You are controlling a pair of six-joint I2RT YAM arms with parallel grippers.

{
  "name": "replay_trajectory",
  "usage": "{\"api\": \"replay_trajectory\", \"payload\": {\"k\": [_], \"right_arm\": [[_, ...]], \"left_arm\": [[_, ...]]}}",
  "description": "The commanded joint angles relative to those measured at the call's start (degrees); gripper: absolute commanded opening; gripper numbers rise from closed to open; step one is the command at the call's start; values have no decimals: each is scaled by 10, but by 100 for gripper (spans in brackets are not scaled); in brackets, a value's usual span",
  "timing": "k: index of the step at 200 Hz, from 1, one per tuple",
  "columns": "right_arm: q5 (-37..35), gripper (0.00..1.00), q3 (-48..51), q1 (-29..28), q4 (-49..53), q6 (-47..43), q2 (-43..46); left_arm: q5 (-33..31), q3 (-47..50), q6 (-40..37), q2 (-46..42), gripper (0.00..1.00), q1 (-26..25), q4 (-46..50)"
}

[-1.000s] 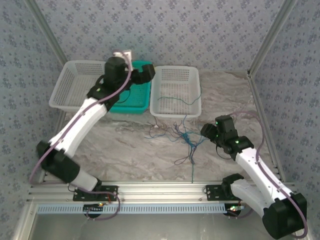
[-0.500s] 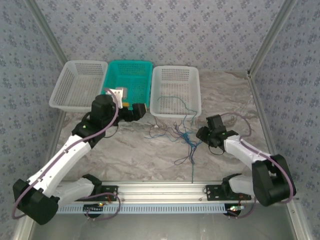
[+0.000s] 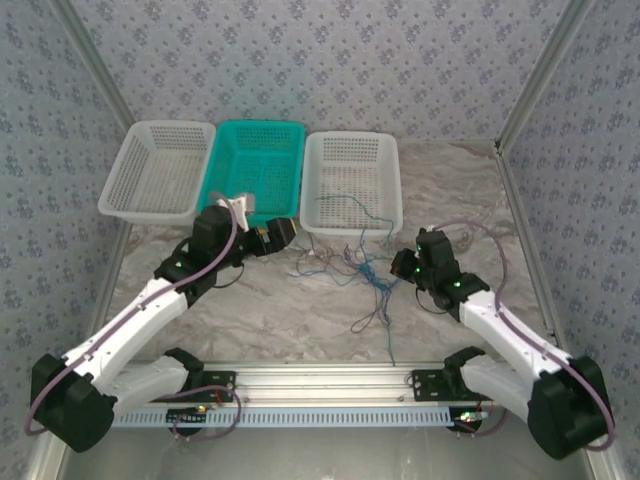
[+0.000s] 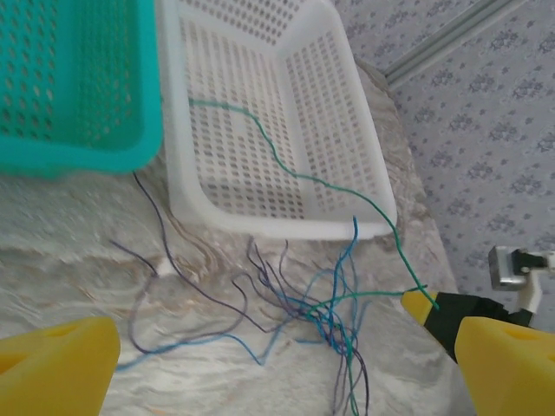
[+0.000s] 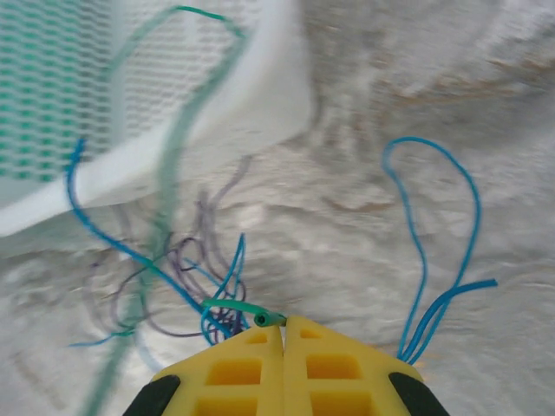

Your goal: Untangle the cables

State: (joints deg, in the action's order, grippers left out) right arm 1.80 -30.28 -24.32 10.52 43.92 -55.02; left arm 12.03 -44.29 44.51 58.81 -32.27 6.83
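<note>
The cables (image 3: pixel 372 277) lie as a knot of thin blue, green and purple wires on the marble table (image 3: pixel 280 310), just in front of the right white basket (image 3: pixel 350 228). The tangle (image 4: pixel 334 316) spreads out below the basket's front wall. One green cable (image 4: pixel 286 165) runs out of the basket, over its rim, toward my right gripper (image 4: pixel 422 303). My right gripper (image 5: pixel 284 322) is shut on another green cable's end (image 5: pixel 270 319), right of the knot. My left gripper (image 4: pixel 286 342) is open, raised over the table left of the tangle, with nothing between its fingers (image 4: pixel 61 364).
A teal basket (image 3: pixel 256 130) and a second white basket (image 3: pixel 130 165) stand at the back left. Loose blue loops (image 5: pixel 429 251) lie on the table right of my right gripper. Metal frame posts and patterned walls close in both sides.
My left arm swung back from over the teal basket and dropped toward the table left of the tangle. My right gripper moved in and closed on the other green cable's end.
</note>
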Motion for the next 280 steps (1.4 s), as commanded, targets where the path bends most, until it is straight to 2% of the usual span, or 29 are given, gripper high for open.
{"api": "replay_trajectory", "payload": {"k": [1, 38, 70, 80, 116, 124, 137, 146, 176, 206, 239, 263, 280], "right_arm": [[13, 0, -13, -35, 3, -6, 32], [38, 0, -41, -104, -43, -25, 15], [37, 0, -81, -151, -69, -30, -25], [40, 0, -94, -162, -77, -34, -39], [45, 0, -131, -185, -75, -45, -80], [39, 0, -134, -187, -74, -42, -82], [25, 0, -136, -187, -68, -39, -79], [8, 0, -137, -186, -56, -38, -73], [-42, 0, -136, -158, 2, -23, -26], [-48, 0, -119, -61, 71, 31, 33], [-6, 0, -88, 32, 89, 64, 83], [22, 0, -91, 43, 88, 60, 88], [66, 0, -101, 19, 49, 27, 73]], "left_arm": [[26, 28, 104, 18, 99, -29, -79], [21, 38, 128, 64, 100, -77, -113], [13, 44, 143, 107, 99, -86, -117], [7, 46, 146, 122, 95, -85, -117], [40, 33, 165, 181, 64, -85, -157], [39, 33, 168, 187, 50, -85, -158], [23, 33, 166, 188, 17, -84, -133], [0, 33, 161, 183, 0, -83, -98], [-58, 54, 153, 147, 0, -50, -1], [-62, 91, 133, 79, 0, 16, 43], [-67, 104, 97, 12, 0, 78, 105], [-62, 111, 79, -25, 0, 119, 134], [-26, 119, 64, -42, 0, 135, 109]]}}
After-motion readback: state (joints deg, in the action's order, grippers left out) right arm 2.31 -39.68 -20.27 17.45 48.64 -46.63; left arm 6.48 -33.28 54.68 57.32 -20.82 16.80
